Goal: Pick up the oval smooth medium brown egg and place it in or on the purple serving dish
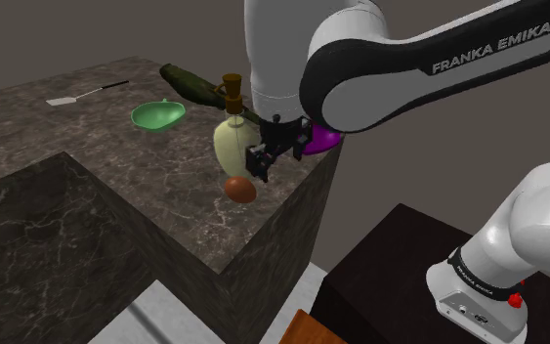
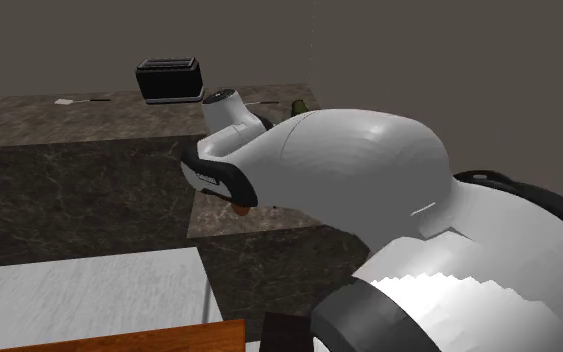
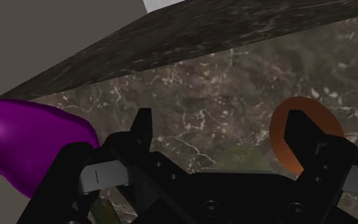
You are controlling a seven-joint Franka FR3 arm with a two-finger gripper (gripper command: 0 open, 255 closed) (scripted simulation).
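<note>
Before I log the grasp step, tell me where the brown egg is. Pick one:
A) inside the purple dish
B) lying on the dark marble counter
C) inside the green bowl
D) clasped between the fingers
B: the brown egg lies on the marble counter near its edge, apart from the purple dish, and the open fingers stand apart without clasping it.
</note>
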